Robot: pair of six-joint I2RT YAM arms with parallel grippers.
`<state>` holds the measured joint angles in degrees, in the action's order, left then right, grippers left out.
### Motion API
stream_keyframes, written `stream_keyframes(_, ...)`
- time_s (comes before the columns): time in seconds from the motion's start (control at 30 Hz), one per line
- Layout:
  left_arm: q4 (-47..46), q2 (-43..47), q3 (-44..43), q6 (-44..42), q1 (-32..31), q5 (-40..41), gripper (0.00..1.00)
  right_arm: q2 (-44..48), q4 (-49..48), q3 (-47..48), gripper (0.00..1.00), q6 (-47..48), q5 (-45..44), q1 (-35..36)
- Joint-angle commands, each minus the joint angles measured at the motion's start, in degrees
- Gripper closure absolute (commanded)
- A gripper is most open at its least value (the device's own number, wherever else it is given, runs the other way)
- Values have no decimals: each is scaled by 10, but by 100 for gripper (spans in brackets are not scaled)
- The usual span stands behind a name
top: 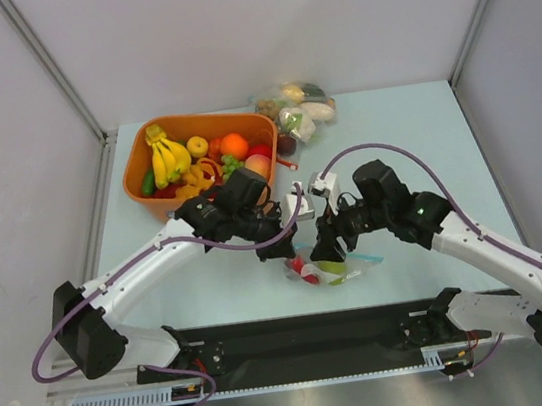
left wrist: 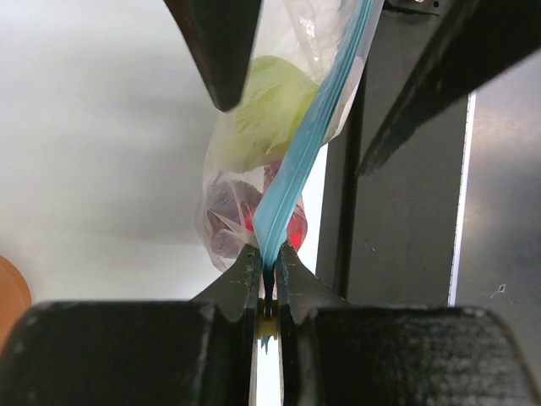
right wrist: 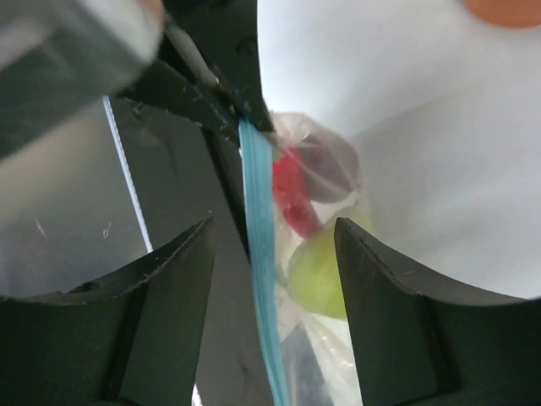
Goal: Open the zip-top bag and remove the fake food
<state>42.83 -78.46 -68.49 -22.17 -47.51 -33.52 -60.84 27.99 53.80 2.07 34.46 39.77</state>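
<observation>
Zip-top bag (top: 327, 269) is not open yet. Its blue zip strip (left wrist: 297, 161) looks pressed flat all the way along. All 3 pieces of the fake food (left wrist: 254, 161) are inside: the green pear (left wrist: 264, 110), the red chili (left wrist: 296, 230) and the dark purple fruit (left wrist: 221, 211). So I think the job is only at its start. The zip has to be pulled apart, and then the 3 pieces have to come out.

The left hand (left wrist: 268, 264) is squeezed tight on the end of the zip strip. Its 2 fingers almost touch, with only the thin blue plastic between them.

The zip-top bag is at the near edge of the tabletop (top: 393, 135), between the 2 hands. I cannot tell if it lies on the tabletop or hangs a little above it.

The right hand (right wrist: 272, 230) is wide open. The zip strip runs through the gap between its 2 fingers, but neither finger touches it, as far as I can see. This hand holds nothing.
</observation>
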Motion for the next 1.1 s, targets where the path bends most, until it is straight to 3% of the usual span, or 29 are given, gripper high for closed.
stream_keyframes(0.0, -15, 1, -26, -16, -4, -3, 99, -2, -37, -9, 37, -18, -32, 25)
stream_keyframes(0.1, -27, 9, -23, -13, -4, -6, 100, -2, -49, -28, 42, -28, -40, 31)
stream_keyframes(0.2, -45, 16, -14, -9, -4, 6, 97, 2, -63, -36, 67, -33, -40, 31)
stream_keyframes(0.23, -53, 20, -8, 0, -4, 12, 89, 2, -63, -36, 84, -31, -40, 31)
stream_keyframes(0.33, -106, 48, 29, 34, -3, 24, 59, 3, -55, -34, 100, -25, -43, 29)
stream_keyframes(0.43, -206, 91, 101, 76, 0, 39, 43, 11, -68, -55, 100, -34, -9, 8)
stream_keyframes(0.53, -258, 124, 140, 116, 13, 43, 38, 23, -96, -69, 100, -48, 21, -17)
stream_keyframes(0.8, -414, 173, 247, 199, 61, -1, 29, 53, -161, -97, 100, -94, 124, -80)
stream_keyframes(0.9, -426, 162, 255, 207, 63, -8, 28, 52, -173, -99, 100, -102, 141, -82)
stream_keyframes(1.07, -526, 162, 288, 241, 65, -10, 28, 55, -188, -109, 100, -121, 159, -82)
